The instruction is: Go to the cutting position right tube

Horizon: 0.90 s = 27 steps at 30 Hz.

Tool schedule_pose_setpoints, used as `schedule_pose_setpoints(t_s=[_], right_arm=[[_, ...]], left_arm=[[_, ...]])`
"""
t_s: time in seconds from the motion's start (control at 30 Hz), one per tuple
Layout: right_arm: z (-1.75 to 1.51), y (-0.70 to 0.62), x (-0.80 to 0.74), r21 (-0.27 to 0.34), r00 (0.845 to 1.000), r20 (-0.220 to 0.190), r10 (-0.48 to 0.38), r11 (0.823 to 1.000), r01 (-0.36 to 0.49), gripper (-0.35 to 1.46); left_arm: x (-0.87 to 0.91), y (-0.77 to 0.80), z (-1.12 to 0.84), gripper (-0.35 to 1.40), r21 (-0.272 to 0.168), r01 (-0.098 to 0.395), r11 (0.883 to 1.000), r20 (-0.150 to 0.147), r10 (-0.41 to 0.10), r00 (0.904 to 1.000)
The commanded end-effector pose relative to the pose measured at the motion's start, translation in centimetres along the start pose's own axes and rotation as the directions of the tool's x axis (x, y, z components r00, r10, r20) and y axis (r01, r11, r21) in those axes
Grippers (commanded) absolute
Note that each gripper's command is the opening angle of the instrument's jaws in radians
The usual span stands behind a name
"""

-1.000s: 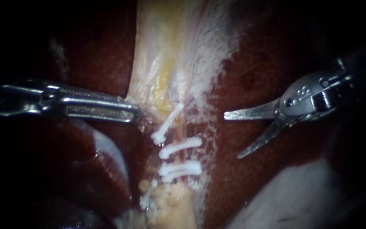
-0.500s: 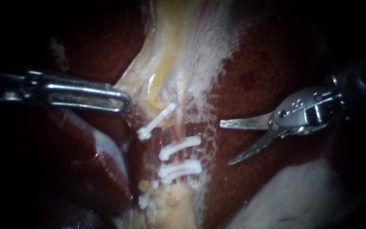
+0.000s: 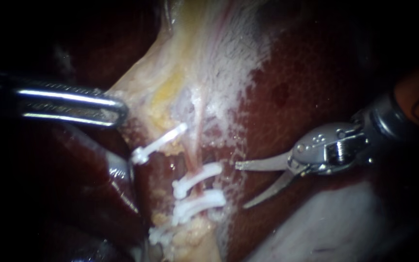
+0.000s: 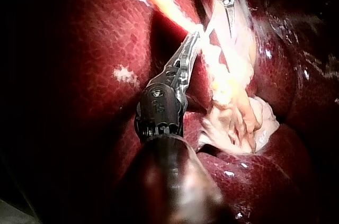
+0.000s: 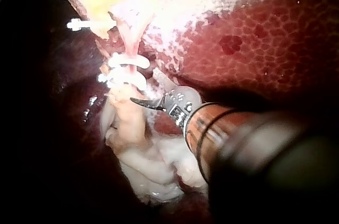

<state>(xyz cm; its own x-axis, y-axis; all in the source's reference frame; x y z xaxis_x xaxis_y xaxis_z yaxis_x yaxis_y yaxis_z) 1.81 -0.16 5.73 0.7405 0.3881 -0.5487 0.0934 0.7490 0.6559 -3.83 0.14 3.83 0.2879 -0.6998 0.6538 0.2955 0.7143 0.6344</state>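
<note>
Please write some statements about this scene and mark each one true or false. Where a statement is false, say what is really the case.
1. The right instrument has its end effector open. True.
2. A tube lies between the blades of the right instrument. False: the blades stand beside the white clips, over the liver, with no tube between them.
3. The end effector of the left instrument is shut on the pale tissue. True.
4. Only one white clip can be seen. False: several white clips sit across the tubes, one below another.
5. The two instruments touch each other. False: they are apart, with the clips between them.
</note>
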Motion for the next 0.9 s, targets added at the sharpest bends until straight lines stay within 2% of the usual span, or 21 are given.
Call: schedule_pose_setpoints(t_s=[0.03, 0.3, 0.43, 0.9], right_arm=[[0.02, 0.0, 0.01, 0.005, 1.0, 0.005, 0.003, 1.0, -0.003, 0.59], [0.13, 0.02, 0.07, 0.012, 1.0, 0.005, 0.021, 1.0, -0.022, 0.44], [0.19, 0.03, 0.09, 0.009, 0.999, 0.005, 0.033, 0.999, -0.033, 0.31], [0.44, 0.09, 0.19, -0.006, 0.999, 0.004, 0.036, 0.999, -0.036, 0.28]], left_arm=[[0.01, 0.0, 0.01, -0.35, -0.001, 0.0, 1.0, 0.0, 0.0, 1.0], [0.0, 0.0, 0.01, -0.35, -0.001, 0.0, 1.0, 0.0, 0.0, 1.0], [0.0, 0.0, 0.02, -0.35, -0.002, 0.0, 1.0, 0.0, 0.0, 1.0], [0.01, -0.01, 0.03, -0.35, -0.003, -0.001, 1.0, 0.0, 0.001, 1.0]])
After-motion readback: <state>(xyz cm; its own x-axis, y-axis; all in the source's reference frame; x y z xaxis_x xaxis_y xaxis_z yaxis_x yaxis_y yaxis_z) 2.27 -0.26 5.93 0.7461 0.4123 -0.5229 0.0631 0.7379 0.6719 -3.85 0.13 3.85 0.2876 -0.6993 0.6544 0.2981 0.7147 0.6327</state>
